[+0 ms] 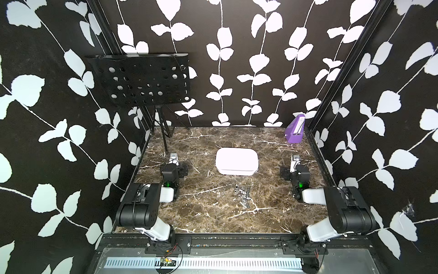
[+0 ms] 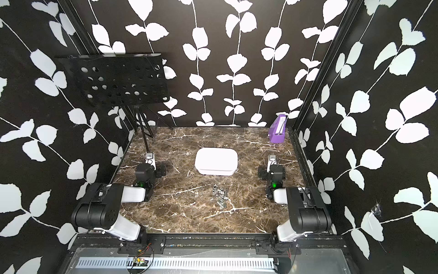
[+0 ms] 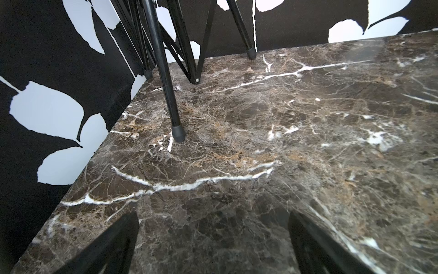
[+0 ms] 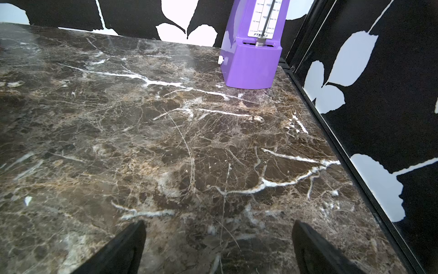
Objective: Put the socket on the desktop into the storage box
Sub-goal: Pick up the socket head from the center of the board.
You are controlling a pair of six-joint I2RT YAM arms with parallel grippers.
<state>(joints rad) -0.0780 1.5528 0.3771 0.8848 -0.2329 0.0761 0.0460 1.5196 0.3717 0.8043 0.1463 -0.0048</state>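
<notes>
A little heap of shiny metal sockets [image 1: 244, 195] shows in both top views. It lies on the brown desk [image 1: 208, 215], at 6 o'clock from the white box [image 1: 237, 171] and apart from it. The box sits near the middle of the desk and looks plain white all over.

The two wrist views show no sockets and no box. The left wrist view shows only bare desk and the thin black legs of the music stand [image 3: 166, 83], which stands in the 10 o'clock corner. The right wrist view shows the purple metronome [image 4: 251, 61] up close, with its white number strip and metal rod. In the top views it is just a small purple shape in the 1 o'clock corner.

The left arm [image 1: 139, 208] is folded up at 9 o'clock from the box. The right arm [image 1: 343, 208] is folded the same way at 3 o'clock. Both point toward 12 o'clock and sit low over the desk, well apart from the sockets.

The left hand [image 3: 213, 225] is spread wide, with bare desk between its two black fingers [image 3: 123, 237]. The right hand [image 4: 219, 227] is spread wide too and grips nothing.
</notes>
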